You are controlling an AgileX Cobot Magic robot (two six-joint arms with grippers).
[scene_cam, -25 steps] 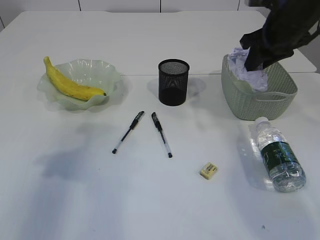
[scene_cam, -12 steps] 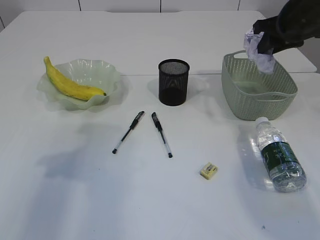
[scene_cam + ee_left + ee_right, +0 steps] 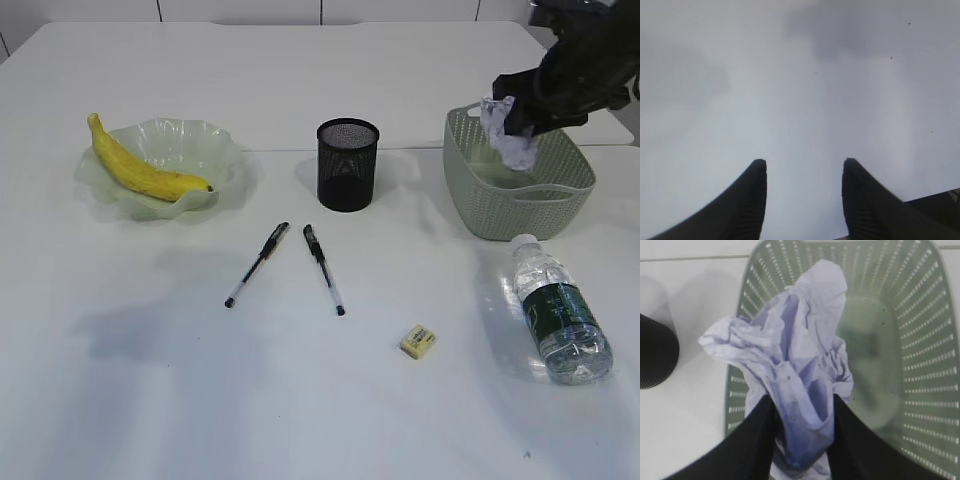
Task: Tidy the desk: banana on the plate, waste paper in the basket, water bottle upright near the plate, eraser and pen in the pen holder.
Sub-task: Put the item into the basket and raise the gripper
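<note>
The crumpled white waste paper (image 3: 508, 135) hangs over the grey-green basket (image 3: 520, 205), with my right gripper (image 3: 520, 118) shut on it. In the right wrist view the paper (image 3: 800, 340) is pinched between both fingers of the right gripper (image 3: 802, 402) above the inside of the basket. The banana (image 3: 140, 170) lies on the green plate (image 3: 215, 140). The water bottle (image 3: 558, 312) lies on its side at the right. Two pens (image 3: 257, 264) (image 3: 323, 269) and the eraser (image 3: 417, 341) lie on the desk (image 3: 150, 400) in front of the black pen holder (image 3: 347, 165). My left gripper (image 3: 805, 162) is open over bare desk.
The pen holder's edge (image 3: 655, 352) shows left of the basket in the right wrist view. The left arm does not appear in the exterior view. The desk's seam runs behind the plate and pen holder.
The right gripper rose over the basket with the paper still held, then came down a little; it now hangs above the basket's rim. Nothing else moved.
</note>
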